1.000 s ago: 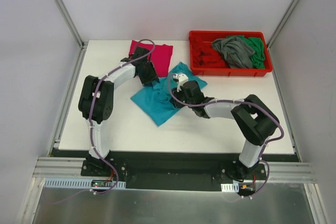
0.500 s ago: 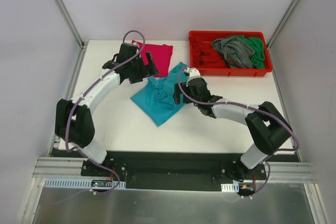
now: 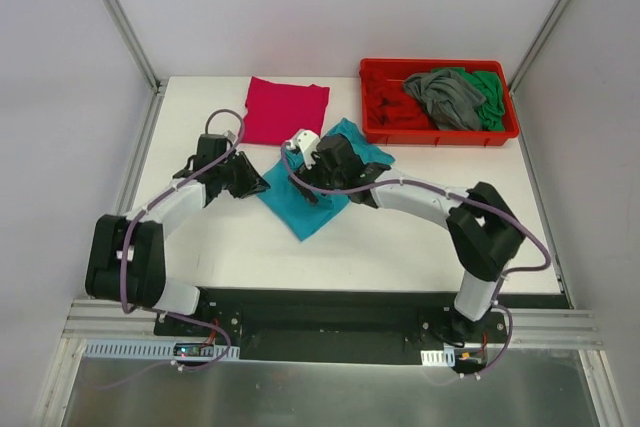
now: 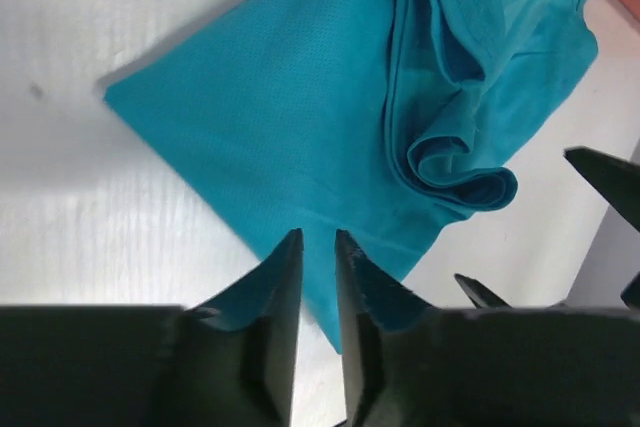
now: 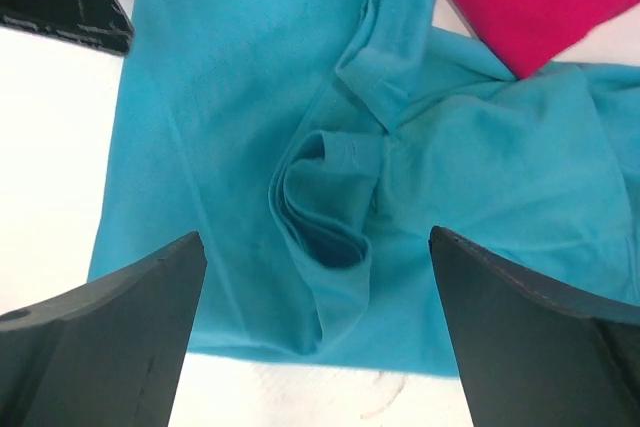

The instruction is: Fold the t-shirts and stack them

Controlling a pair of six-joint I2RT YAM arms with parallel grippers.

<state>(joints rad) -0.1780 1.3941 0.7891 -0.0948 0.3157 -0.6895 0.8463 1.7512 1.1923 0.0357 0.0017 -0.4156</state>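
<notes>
**Top view:** the teal t-shirt (image 3: pixel 318 209) lies half-folded on the table (image 3: pixel 400 247), just left of the red tray (image 3: pixel 440 137) and nearer the arm bases. The left end effector (image 3: pixel 250 185) sits at the shirt's edge farthest from the tray. The right end effector (image 3: pixel 312 162) hangs over its middle.

**Left wrist view:** the jaws stand at a narrow slit over the shirt's hem, and you cannot tell whether cloth is pinched. Expect light, limp cotton that creases and sags between holds. Take it by a corner or hem, catching both layers.

**Right wrist view:** the jaws are spread wide and hold nothing, with the shirt's rolled-up middle directly below, between the fingers
</notes>
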